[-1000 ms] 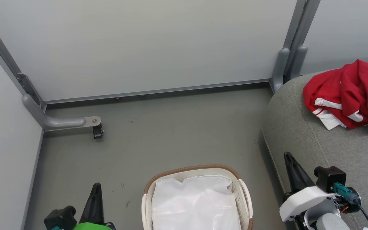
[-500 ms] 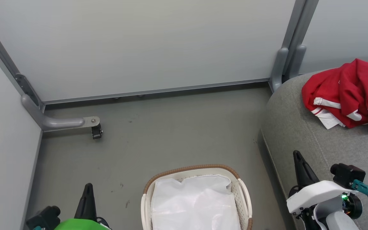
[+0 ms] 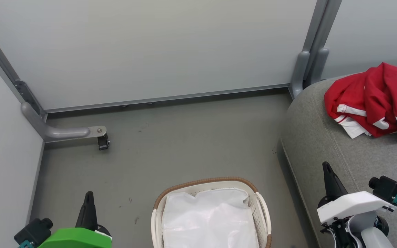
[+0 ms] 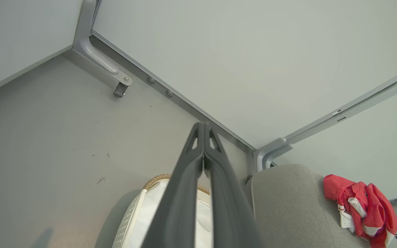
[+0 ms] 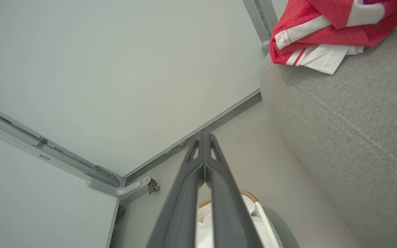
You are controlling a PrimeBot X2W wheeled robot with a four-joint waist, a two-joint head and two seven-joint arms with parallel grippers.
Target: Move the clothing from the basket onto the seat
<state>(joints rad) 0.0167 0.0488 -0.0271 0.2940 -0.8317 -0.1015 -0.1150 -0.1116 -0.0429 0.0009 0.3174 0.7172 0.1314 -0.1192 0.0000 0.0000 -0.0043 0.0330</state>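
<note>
Right at the bottom, seven o'clock in the head view, the left gripper [image 3: 89,199] sat with its two dark fingers pressed flat together, carrying nothing. Over at five o'clock the right gripper [image 3: 326,169] was the same, pinched to a single point and empty, by the near edge of the seat [image 3: 322,144]. Between them, at six o'clock, the basket [image 3: 206,181] stood on the grey floor [image 3: 184,137] with its brown woven rim up. Inside it lay just the white cloth liner [image 3: 209,220], crumpled and bare: no red in the part on show, though its near end ran off the bottom edge. Further out, at two o'clock, there was the clothing [image 3: 374,100], a red heap with white stripes and a white panel, lying on the seat and well apart from the basket. That looked like light, limp stuff, likely to sag and slip if caught by a single layer. A thick bunched fold at the crown of the heap would be a better bite than the thin white hem trailing at its near side. Judged from that, the move looked still to be done. Beyond, around twelve o'clock, the pale wall panels [image 3: 150,51] closed the corner, with a grey foot bracket [image 3: 78,132] at nine o'clock.
</note>
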